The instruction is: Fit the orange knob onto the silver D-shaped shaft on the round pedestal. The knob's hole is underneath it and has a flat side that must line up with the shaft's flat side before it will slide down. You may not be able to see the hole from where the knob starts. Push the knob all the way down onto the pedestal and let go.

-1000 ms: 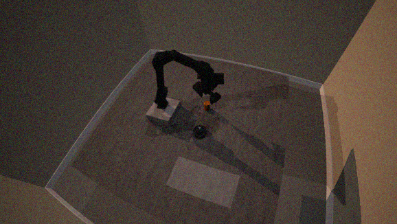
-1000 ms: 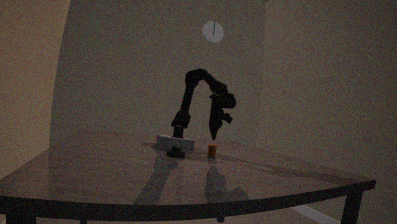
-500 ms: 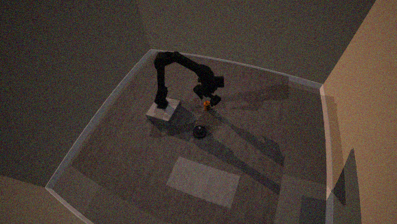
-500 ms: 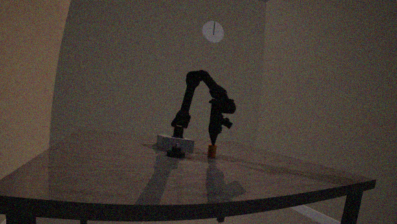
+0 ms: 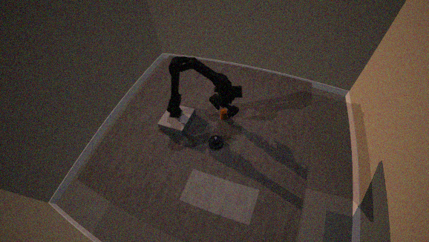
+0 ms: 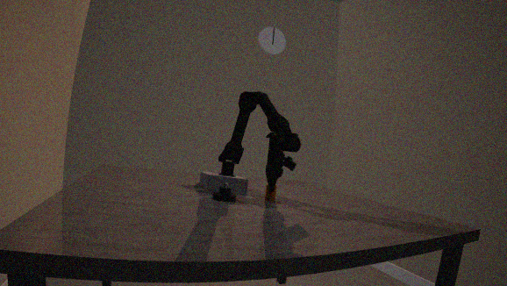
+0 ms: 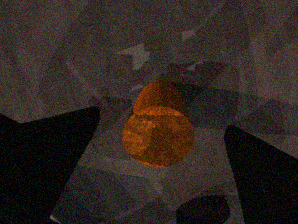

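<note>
Room on both sides of the knob (image 5: 223, 113) (image 6: 270, 193) (image 7: 158, 137), between my open jaws (image 5: 224, 106) (image 6: 272, 188). Pedestal (image 5: 215, 142) (image 6: 224, 194) (image 7: 204, 210) stands near, apart from it; obstacle.
</note>
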### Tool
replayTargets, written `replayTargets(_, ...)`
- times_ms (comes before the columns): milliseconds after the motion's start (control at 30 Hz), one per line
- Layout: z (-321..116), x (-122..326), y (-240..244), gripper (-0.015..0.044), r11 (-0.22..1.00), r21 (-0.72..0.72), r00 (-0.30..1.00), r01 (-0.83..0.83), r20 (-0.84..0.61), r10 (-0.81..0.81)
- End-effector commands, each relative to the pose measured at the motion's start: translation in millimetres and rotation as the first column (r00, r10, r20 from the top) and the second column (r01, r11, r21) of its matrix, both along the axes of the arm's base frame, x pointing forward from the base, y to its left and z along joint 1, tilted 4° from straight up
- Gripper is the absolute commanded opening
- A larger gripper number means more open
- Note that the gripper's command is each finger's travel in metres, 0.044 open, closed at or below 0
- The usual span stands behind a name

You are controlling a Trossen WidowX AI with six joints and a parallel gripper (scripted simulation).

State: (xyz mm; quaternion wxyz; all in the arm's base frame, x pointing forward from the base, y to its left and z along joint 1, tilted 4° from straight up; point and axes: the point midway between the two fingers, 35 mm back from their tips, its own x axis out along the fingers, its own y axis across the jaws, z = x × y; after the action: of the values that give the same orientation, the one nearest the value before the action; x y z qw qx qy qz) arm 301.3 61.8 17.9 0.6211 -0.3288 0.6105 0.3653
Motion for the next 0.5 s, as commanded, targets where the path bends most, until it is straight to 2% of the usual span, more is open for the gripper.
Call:
replayTargets(0,-7,-1,1,0.044,1.0,0.003,1.0,0.004,-0.007,-0.004)
replayTargets(467,-29,-3,2,0.044,1.0,0.003,1.0,0.004,-0.007,-0.004)
